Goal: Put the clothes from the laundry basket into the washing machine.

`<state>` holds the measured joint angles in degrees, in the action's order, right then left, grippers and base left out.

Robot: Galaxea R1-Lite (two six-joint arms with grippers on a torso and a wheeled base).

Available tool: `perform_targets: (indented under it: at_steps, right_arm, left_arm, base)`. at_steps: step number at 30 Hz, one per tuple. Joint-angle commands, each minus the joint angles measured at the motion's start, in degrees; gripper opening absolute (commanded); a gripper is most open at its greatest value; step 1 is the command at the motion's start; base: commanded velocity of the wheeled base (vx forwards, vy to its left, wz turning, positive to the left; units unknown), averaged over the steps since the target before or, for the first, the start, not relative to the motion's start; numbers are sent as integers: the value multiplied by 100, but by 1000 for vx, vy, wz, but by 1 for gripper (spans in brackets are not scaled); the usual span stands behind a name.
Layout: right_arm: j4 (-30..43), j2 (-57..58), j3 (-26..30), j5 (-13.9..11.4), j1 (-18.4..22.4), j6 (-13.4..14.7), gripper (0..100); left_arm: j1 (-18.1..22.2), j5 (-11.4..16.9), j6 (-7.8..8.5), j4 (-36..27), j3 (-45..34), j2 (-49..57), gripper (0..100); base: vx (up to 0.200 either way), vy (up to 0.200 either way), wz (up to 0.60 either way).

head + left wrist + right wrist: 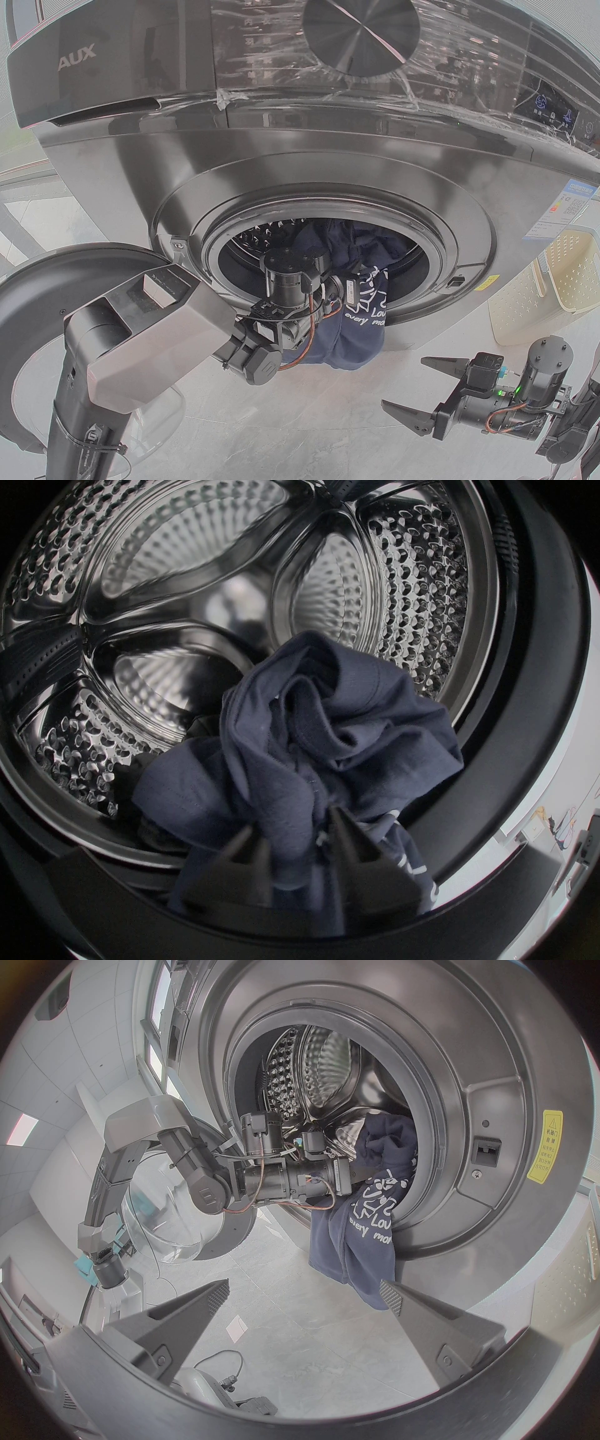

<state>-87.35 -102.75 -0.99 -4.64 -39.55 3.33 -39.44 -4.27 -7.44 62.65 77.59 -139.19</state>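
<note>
A navy garment with white print [359, 312] hangs half in, half out of the washing machine [312, 162], draped over the lower lip of the round opening. My left gripper [365, 284] is at the opening, shut on the bunched upper part of the navy garment [325, 730], with the steel drum [187, 605] behind it. From the right wrist, the garment's [356, 1241] tail hangs down the machine's front toward the floor. My right gripper [405, 382] stands open and holds nothing, low over the floor to the right of the opening. A cream laundry basket [562, 281] stands at the far right.
The machine's round door [37, 300] is swung open at the left, close beside my left arm. Pale tiled floor [325, 425] lies in front of the machine. A cable [225, 1360] lies on the floor.
</note>
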Motion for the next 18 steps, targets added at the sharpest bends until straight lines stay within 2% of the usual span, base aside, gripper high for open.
perform_targets:
  at_steps: [1, 4, 9, 16, 17, 18]
  right_arm:
    - [-2, -43, 90, -1, -18, 1, 100]
    - [-11, -52, 90, 7, -18, 1, 100]
    - [-11, -60, 90, -1, -18, 1, 100]
    - [-11, -96, 90, -1, -18, 1, 100]
    - [-11, -96, 90, -1, -18, 1, 100]
    - [-11, -96, 90, -1, -18, 1, 100]
  left_arm:
    - [6, -13, -21, 11, 371, -284, 0]
    - [85, -136, -39, 11, 933, -398, 0]
    - [402, -628, -39, -16, 1698, -539, 0]
    - [665, -742, -47, -33, 1997, -477, 0]
    - [674, -769, -47, -25, 1970, -468, 100]
    - [674, -786, -47, -16, 1926, -442, 100]
  base:
    - [0, 0, 0]
    - [0, 0, 0]
    - [0, 0, 0]
    - [0, 0, 0]
    - [0, 0, 0]
    - [0, 0, 0]
